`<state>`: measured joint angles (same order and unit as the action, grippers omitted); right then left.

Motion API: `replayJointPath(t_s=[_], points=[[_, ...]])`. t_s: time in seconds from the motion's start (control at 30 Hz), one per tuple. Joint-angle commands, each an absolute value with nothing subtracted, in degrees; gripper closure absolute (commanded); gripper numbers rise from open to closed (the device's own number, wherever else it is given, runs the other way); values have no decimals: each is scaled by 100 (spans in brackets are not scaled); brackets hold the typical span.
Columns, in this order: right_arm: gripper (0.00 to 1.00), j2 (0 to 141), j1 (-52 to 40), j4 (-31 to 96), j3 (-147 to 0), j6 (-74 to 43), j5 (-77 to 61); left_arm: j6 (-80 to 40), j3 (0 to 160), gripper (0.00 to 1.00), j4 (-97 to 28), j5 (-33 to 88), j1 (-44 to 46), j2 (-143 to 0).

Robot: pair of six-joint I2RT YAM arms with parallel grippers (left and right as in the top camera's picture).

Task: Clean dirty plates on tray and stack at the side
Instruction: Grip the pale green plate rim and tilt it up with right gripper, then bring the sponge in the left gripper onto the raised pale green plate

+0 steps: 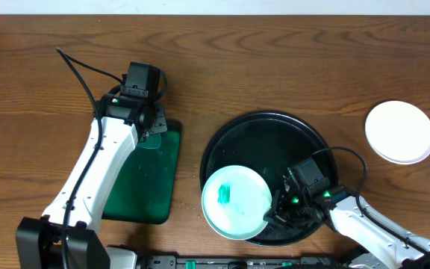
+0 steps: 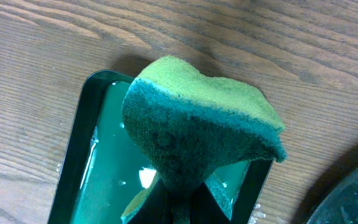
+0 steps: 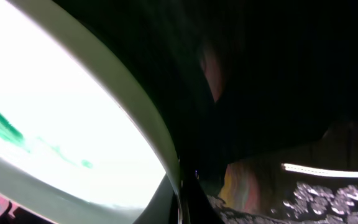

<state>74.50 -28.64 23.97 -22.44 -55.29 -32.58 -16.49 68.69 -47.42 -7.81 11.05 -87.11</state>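
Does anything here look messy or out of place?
Yes: the plate on the black tray has a teal-green smear and juts over the tray's rim on the robot's side, pinched at its edge by the right pincer.

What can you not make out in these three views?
Overhead: how many clean plates are stacked at the side; the top one covers any below.
Left wrist: the left gripper, its fingertips buried in the sponge.
Right wrist: the black tray, its surface lost in darkness beside the dirty plate.
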Motion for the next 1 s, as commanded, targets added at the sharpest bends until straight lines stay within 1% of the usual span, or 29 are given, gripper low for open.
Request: replayJointPath(t_s=[0.0,0.2,0.3,0.4,0.5,0.7,0.8,0.9,0.97], points=[[98,7446,-2888,2338,-2471,-5443,-2720,-1678,6847,93,-4729,-792,1118,-8615],[98,7446,-2893,2722,-3317,-4477,-1942,-1678,6847,93,-4733,-790,1118,-8615],[98,7448,-2893,3415,-3835,-4032,-792,-1675,6847,93,-4746,-746,1118,-8615],[99,7450,-2860,3889,-4005,-3953,292,-1675,6847,92,-4748,-436,1118,-8615],[99,7590,-2727,4165,-3898,-4139,408,-1675,6847,93,-4753,-167,1151,-8617],[99,7959,-2574,4047,-3741,-4320,405,-1592,6847,93,-4609,414,1474,-8617],[99,8079,-2497,3966,-3741,-4493,451,-1662,6847,93,-4425,655,1828,-8617],[99,8093,-2307,3983,-3741,-4823,515,-2008,6847,93,-4370,652,2244,-8617],[99,8090,-2147,3986,-3741,-4847,513,-2121,6847,93,-4335,692,2534,-8617]])
